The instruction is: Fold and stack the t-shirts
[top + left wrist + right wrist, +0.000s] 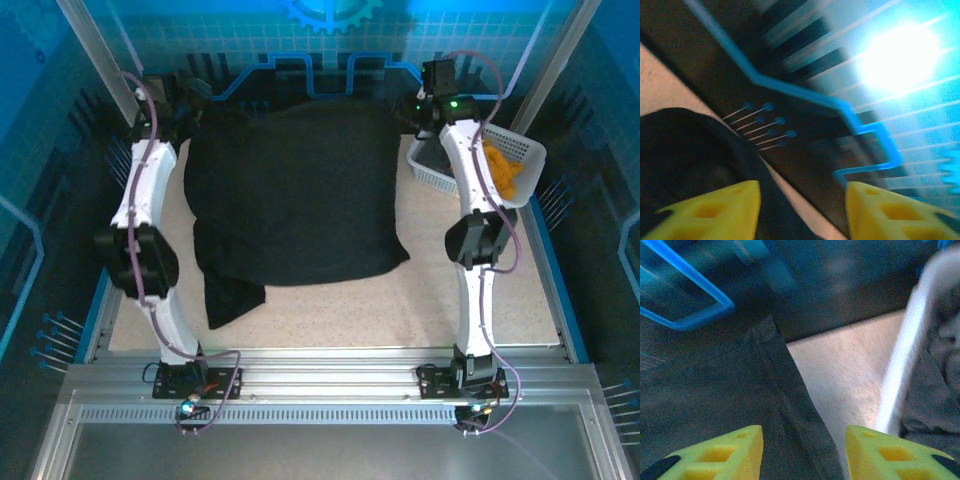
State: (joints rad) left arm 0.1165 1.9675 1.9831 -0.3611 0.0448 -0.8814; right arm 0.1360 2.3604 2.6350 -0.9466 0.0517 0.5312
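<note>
Right wrist: black t-shirt (715,405) lies beneath the spread, empty right end effector (803,442).

Yellow fingers (715,455) stand apart, nothing between them, over the black shirt (715,390). Right of it lies bare surface (845,370), then a white basket (902,360) holding grey cloth (935,390).

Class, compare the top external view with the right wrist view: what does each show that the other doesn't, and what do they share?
Top external, not right wrist: the black t-shirt spread whole, the orange-yellow t-shirt in the basket. Right wrist, not top: the right gripper with yellow fingers parted, over the black t-shirt's stitched edge. Both: black t-shirt, basket, tan table.
</note>
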